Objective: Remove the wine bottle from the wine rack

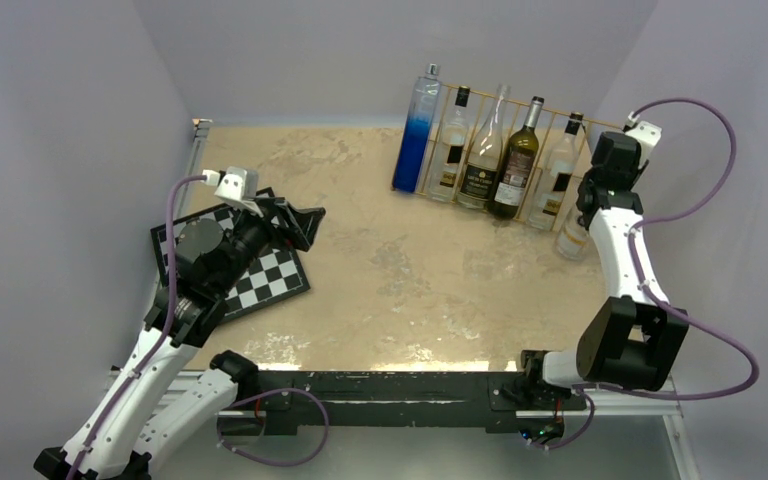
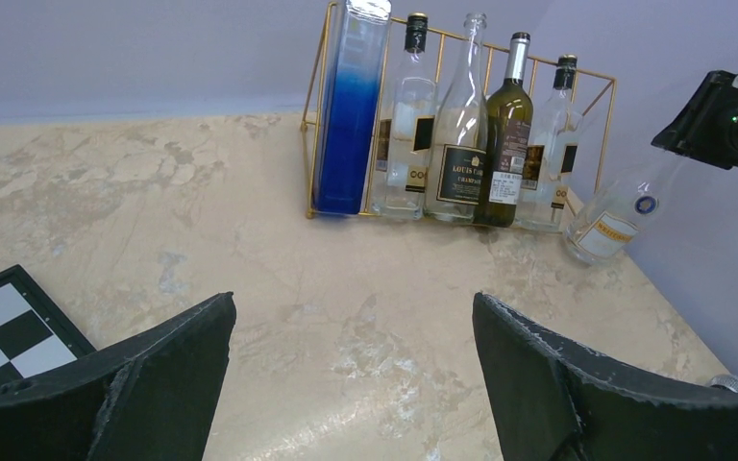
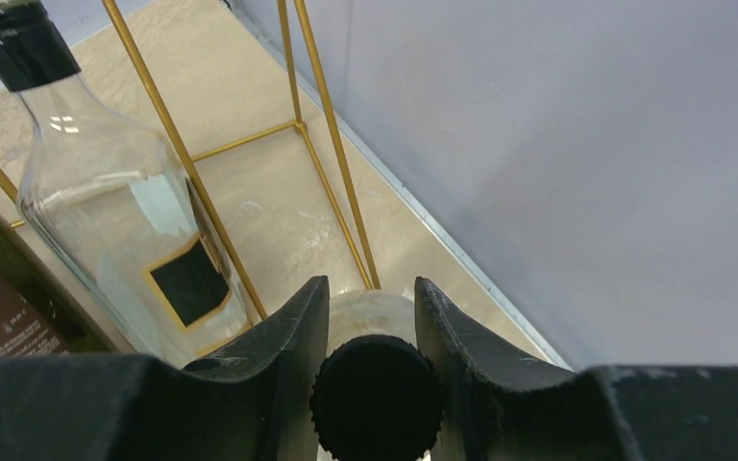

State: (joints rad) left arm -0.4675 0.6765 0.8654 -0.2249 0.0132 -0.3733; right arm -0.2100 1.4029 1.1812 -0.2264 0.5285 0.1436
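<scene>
The right pincer (image 3: 372,317) pinches the capped neck of the clear wine bottle (image 2: 615,223), tilted just outside the wine rack (image 3: 336,144), to the right of it. The left pincer (image 2: 351,307) is spread over the table (image 2: 250,240).

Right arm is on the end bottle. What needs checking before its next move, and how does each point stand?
1. Right gripper closed on the end bottle at its black cap: ok.
2. Bottle outside the wine rack rods: ok, it leans beyond the right end.
3. Bottle base off the table: cannot tell.
4. Neighbouring clear bottle upright in the rack: ok.
5. Left gripper open, well away from the rack: ok.
</scene>
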